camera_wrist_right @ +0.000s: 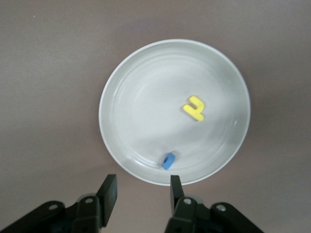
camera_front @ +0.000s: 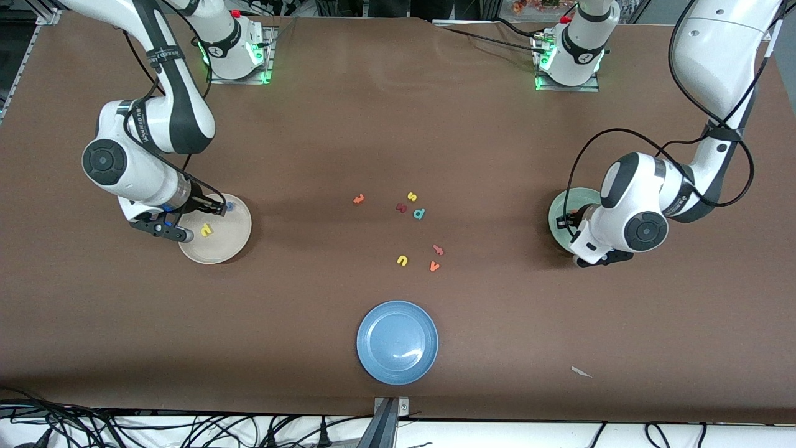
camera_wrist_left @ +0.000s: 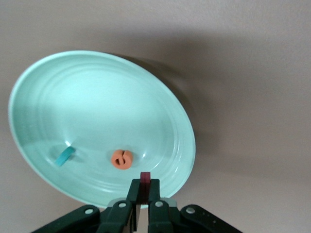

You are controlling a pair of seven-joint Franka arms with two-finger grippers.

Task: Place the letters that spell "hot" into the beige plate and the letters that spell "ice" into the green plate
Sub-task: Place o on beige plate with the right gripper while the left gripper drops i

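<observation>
Only the wrist views show the left pincer (camera_wrist_left: 144, 193) gripping the red "i" (camera_wrist_left: 144, 179) and the right pincer (camera_wrist_right: 143, 189) open.

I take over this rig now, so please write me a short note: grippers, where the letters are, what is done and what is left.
Left gripper: shut on the red i, over the green plate's rim.
Right gripper: open, empty, over the beige plate's edge.
Done: c and e lie in the green plate; h and o in the beige.
Left: drop the i. The orange t is still to go in the beige plate, probably one of the orange letters mid-table.
</observation>
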